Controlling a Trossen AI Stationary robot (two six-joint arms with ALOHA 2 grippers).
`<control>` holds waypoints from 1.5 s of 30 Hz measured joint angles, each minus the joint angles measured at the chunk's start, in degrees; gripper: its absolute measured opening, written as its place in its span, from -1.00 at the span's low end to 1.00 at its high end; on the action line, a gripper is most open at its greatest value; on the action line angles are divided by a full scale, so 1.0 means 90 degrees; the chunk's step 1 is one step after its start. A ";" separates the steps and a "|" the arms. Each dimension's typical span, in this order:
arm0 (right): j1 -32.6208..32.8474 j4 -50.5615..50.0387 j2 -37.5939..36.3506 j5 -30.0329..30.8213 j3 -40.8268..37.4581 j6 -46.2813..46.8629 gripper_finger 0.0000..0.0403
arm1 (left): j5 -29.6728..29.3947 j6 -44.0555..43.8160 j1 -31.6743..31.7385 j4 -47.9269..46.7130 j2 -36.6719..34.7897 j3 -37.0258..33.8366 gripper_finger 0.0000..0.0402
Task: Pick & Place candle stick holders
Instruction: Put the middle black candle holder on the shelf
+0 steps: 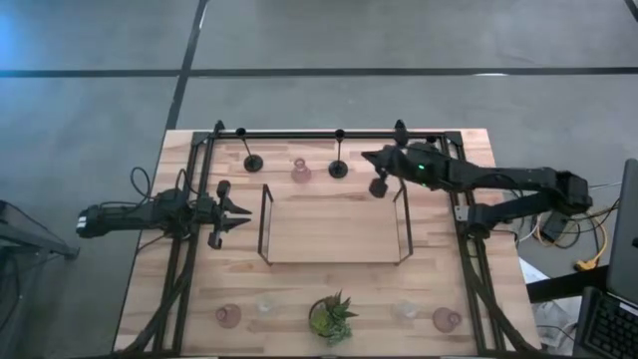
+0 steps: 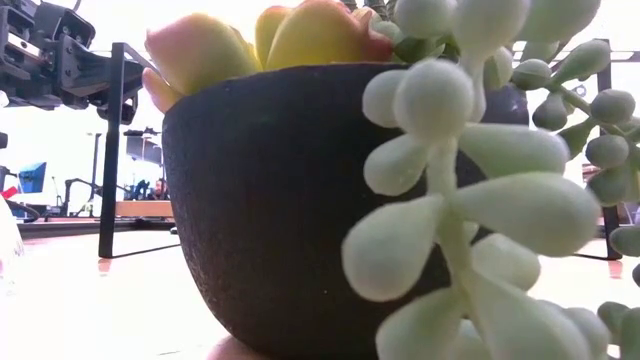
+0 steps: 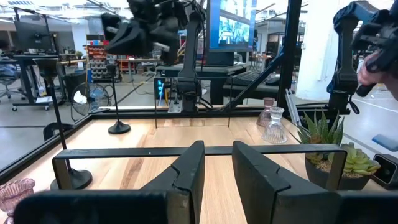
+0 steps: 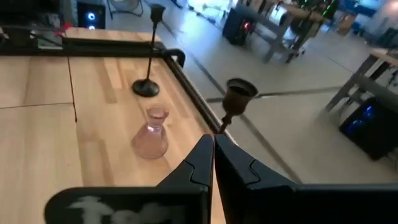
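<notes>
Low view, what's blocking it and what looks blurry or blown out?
Low view: the dark plant pot and pale bead-like succulent strands fill the frame, soft and out of focus; the room behind is washed out bright. High view: evenly lit, the wooden tray sharp. Right wrist view: the right pincer is slightly blurred.
</notes>
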 joint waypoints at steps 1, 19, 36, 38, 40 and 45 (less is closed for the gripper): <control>-0.0111 0.0000 0.0189 -0.0164 0.0061 0.0074 -0.96 | 0.0000 0.0000 -0.0002 -0.0002 0.0000 0.0001 -0.56; -0.1502 -0.0081 0.2330 -0.2241 0.1295 0.0605 -0.60 | 0.0000 0.0000 0.0000 0.0000 0.0000 0.0000 -0.56; -0.1533 -0.0380 0.3200 -0.2193 0.2055 0.0464 -0.56 | 0.0000 0.0000 0.0000 0.0000 0.0000 0.0002 -0.56; -0.1528 -0.0693 0.3060 -0.2200 0.2107 0.0330 -0.84 | 0.0000 0.0000 0.0000 -0.0002 0.0000 0.0000 -0.56; -0.1510 -0.1093 0.2850 -0.2187 0.2174 0.0273 -0.91 | 0.0000 0.0000 -0.0001 -0.0001 0.0000 0.0000 -0.56; -0.1246 -0.2036 0.2173 -0.2675 0.2446 0.0104 -0.94 | 0.0000 0.0000 0.0000 0.0000 0.0007 0.0002 -0.56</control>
